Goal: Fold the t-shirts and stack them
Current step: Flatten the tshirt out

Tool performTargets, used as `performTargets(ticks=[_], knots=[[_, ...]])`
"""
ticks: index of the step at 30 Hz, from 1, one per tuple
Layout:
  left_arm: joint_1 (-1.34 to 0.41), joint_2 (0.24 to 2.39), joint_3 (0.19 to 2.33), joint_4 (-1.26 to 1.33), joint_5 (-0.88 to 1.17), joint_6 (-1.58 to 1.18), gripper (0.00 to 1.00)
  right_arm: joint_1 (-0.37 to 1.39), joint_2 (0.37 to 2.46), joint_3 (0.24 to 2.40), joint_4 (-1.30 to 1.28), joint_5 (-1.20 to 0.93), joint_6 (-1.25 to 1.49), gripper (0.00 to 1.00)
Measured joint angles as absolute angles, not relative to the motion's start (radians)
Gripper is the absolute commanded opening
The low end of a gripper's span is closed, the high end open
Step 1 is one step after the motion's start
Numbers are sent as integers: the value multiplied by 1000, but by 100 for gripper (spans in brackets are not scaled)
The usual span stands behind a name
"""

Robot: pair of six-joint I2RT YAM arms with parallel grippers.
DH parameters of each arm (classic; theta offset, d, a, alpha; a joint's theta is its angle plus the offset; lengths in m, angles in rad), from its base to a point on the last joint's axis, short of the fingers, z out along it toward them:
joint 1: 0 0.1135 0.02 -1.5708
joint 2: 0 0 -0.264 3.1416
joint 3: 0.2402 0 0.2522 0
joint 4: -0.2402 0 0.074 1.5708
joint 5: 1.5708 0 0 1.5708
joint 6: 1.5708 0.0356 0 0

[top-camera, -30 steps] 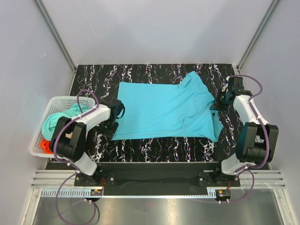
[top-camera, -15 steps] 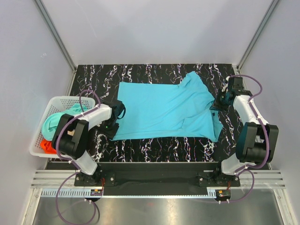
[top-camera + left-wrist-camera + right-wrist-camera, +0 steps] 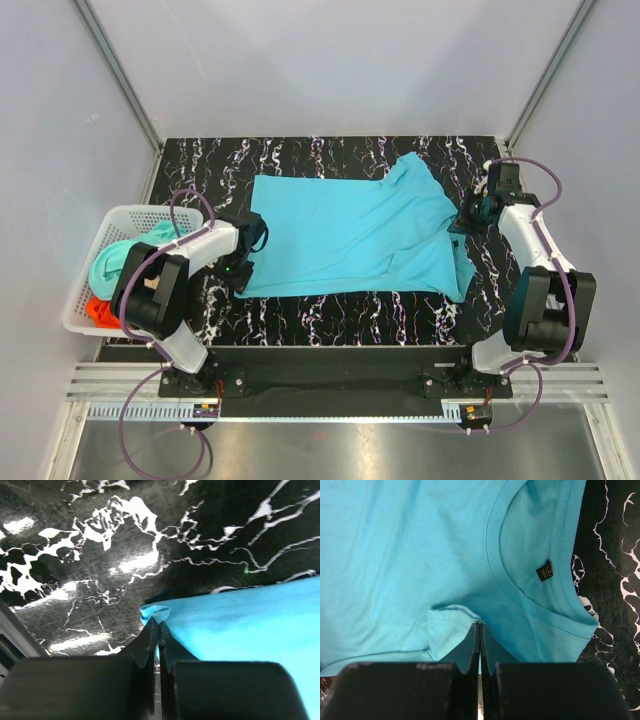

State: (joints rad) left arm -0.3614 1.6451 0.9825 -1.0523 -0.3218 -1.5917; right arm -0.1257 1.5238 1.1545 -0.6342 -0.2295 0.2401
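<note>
A: Here we see the cyan t-shirt (image 3: 350, 235) spread wide over the middle of the black marbled table (image 3: 320, 155), with its collar (image 3: 492, 555) at the right-hand end.

B: And the pincers, what do we make of them?

A: The left gripper (image 3: 158, 630) sits at the shirt's near-left corner, its jaws pressed together on the bunched tip of the hem. The right gripper (image 3: 480, 630) is likewise closed, pinching a small turned-over flap of the cloth just below the collar, near the dark label (image 3: 546, 571).

B: What lies beyond the shirt?

A: We note a white lattice basket (image 3: 78, 300) off the table's left edge, beside the left arm. It holds a mint-teal t-shirt (image 3: 120, 255) on top and an orange-red t-shirt (image 3: 98, 312) at its near corner.
</note>
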Motion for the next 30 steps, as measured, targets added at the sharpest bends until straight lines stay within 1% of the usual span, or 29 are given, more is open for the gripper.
performTargets(ticks=[5,6,8,9,10,11,12,13,30], knots=[[-361,1643,986,-1045,-317,-1587,0,-123,1507,1155,-638,-229,240,0],[-361,1638,981,-1038,-316,-1587,2,-122,1503,1155,-641,-229,240,0],[-361,1618,963,-1013,-311,-1582,11,-122,1493,1155,-646,-228,241,0],[-361,1606,953,-1005,-310,-1576,18,-121,1486,1154,-650,-228,241,0],[-361,1595,946,-999,-309,-1569,21,-121,1478,1153,-651,-228,241,0],[-361,1588,943,-994,-308,-1565,22,-120,1470,1152,-653,-229,241,0],[-361,1582,941,-988,-307,-1562,7,-120,1464,1151,-653,-228,241,0],[-361,1577,940,-981,-306,-1558,0,-120,1458,1151,-654,-228,241,0],[-361,1537,931,-963,-312,-1541,0,-118,1391,1134,-671,-228,241,0]])
